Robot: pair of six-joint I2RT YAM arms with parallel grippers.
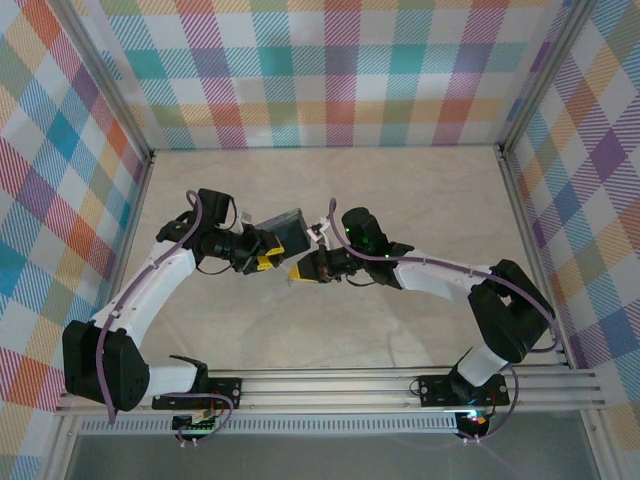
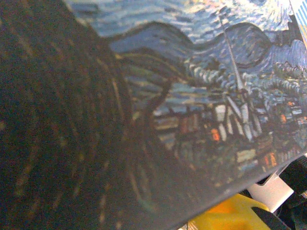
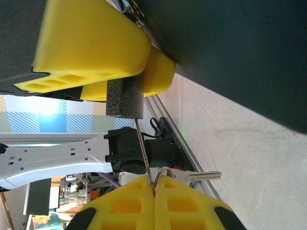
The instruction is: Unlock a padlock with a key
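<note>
A: Holding the padlock (image 1: pixel 283 231) up off the table (image 1: pixel 420 200), was it, the left gripper (image 1: pixel 262 254)?

B: Yes. Left gripper was clamped on it, yellow fingers (image 3: pixel 91 45) tight against its dark side. Box hung from the padlock over mid-table at a slant, painted face close up to the left wrist camera. Right gripper (image 1: pixel 304 268) sat just beside it, almost tip to tip with the left.

A: And the key (image 3: pixel 204 176)?

B: With the right gripper. Pads were pressed fully together, pinching at the ring end. A spare key on the ring stuck out sideways, free. The held key's thin blade ran from the pinch up to the padlock, the small speckled grey piece (image 3: pixel 124 98) under the left fingers.

A: Which step?

B: Judged it as turning the key in the lock, tip already in. Couldn't make out the keyhole, so no saying how far in it was.

A: Next move?

B: Would call for turning the right wrist to twist the key and unlock, while the left kept the padlock steady. Hold at the ring end looked weak for twisting, and the key might pivot in the pads.
</note>
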